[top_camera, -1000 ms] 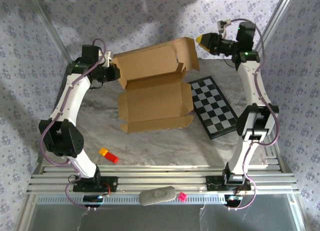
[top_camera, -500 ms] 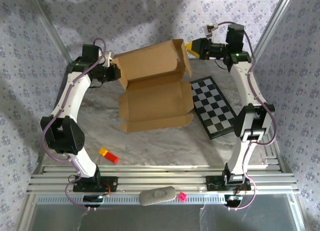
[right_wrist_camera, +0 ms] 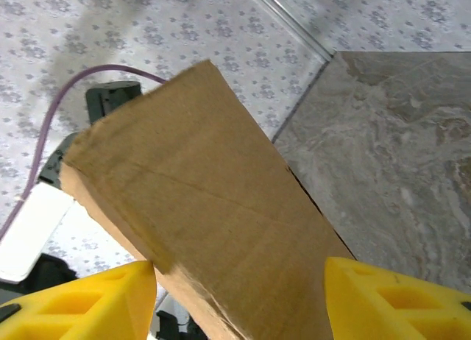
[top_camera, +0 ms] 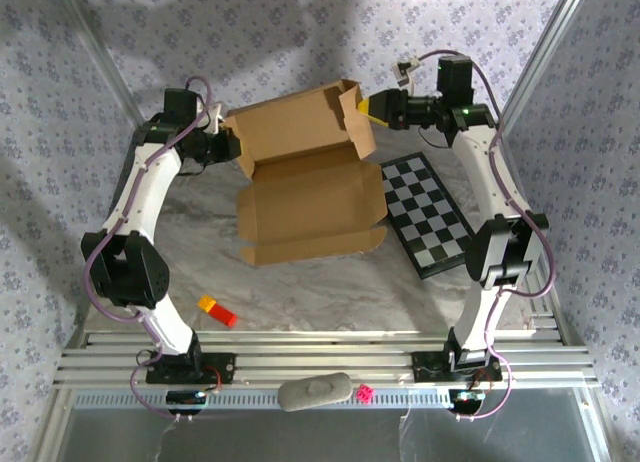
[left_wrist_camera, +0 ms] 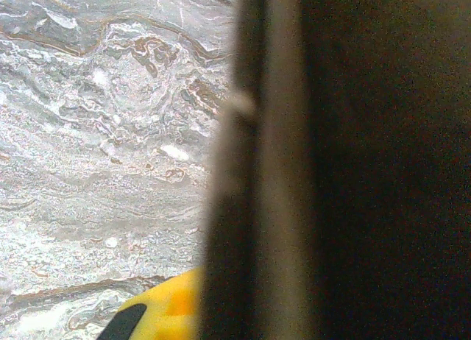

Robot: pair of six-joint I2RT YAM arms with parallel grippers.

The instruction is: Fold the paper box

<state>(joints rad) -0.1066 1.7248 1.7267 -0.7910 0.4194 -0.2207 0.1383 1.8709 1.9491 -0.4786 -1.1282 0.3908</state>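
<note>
Brown paper box [top_camera: 310, 197]: my left gripper [top_camera: 230, 144] clenched on its left edge; right gripper [right_wrist_camera: 239, 296] released, side flap in front of my 2 jaws.

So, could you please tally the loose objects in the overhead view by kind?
paper box: 1
checkered board: 1
small orange-and-yellow block: 1
grey oblong object: 1
small pink cube: 1
Total: 5
</note>
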